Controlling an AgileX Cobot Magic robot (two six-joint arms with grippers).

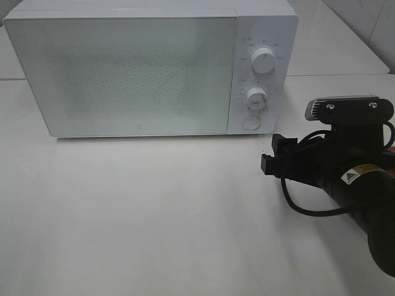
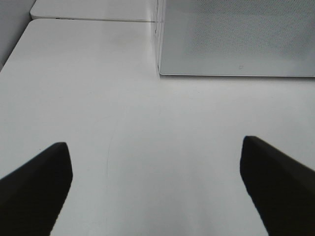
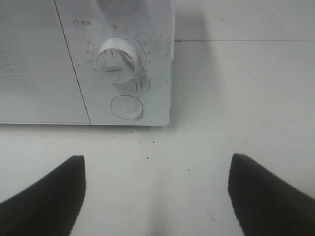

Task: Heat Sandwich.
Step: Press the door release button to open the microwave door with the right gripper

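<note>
The sandwich is out of view in every frame. A white microwave (image 1: 148,68) stands at the back of the table with its door closed; its lower corner (image 2: 236,39) shows in the left wrist view and its timer dial (image 3: 119,58) and round door button (image 3: 126,106) in the right wrist view. My right gripper (image 1: 271,154) hovers over the table just in front of the microwave's control panel, open and empty, its dark fingers (image 3: 44,196) spread wide. My left gripper (image 2: 156,187) is open over bare table, nothing between its fingers (image 2: 34,187); it does not show in the high view.
The microwave panel carries two dials (image 1: 264,61) and a round button (image 1: 250,122). A black cable (image 1: 308,206) loops along the right arm above the white table (image 1: 154,216). A second table surface (image 2: 93,10) adjoins behind, past a seam.
</note>
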